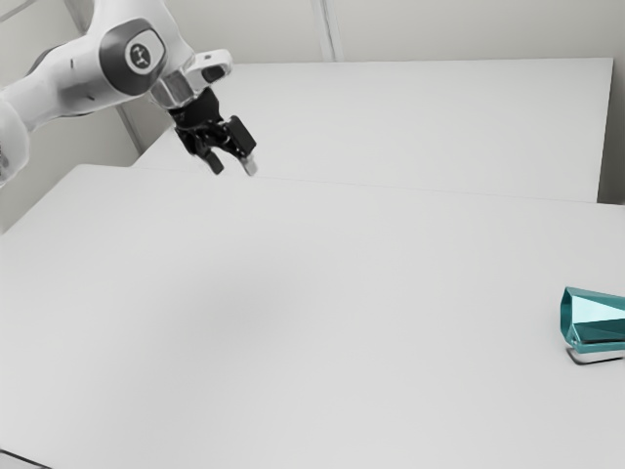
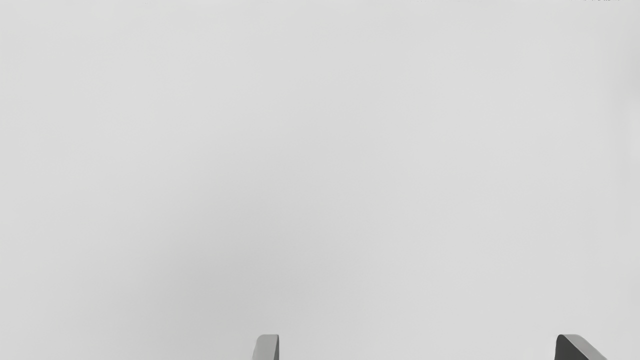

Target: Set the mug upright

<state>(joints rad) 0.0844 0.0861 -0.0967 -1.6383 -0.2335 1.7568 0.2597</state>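
A broad white desk (image 1: 293, 342) fills most of the exterior view, with a white robot arm (image 1: 117, 59) reaching in from the upper left of the frame. At its wrist hangs the black end effector (image 1: 234, 168), released and empty, its two fingers standing wide apart over bare desktop in the wrist view. At the right edge of the exterior view, below mid-height, a teal, faceted mug (image 1: 596, 318) appears to lie on its side, its far end cut off by the frame; smaller again, a pale, dark-edged strip (image 1: 592, 359) runs beneath it, possibly the handle, though that cannot be told for certain. With the mug on its side, the job looks undone as the scene stands, and the step in hand is likely the approach and grasp. Done well, that means travelling high over the desk, keeping the fingers wide, and turning the wrist so that they straddle the body squarely before coming down. A slow, centered close would suit the slanted sides, which could slip or roll if pinched off-center; a firm hold should then allow a lift clear of the desk and a turn base-down, once it is plain which end is the base. The mug lies well apart from the end effector, lower in the frame and far toward the exterior view's right, touching neither finger.
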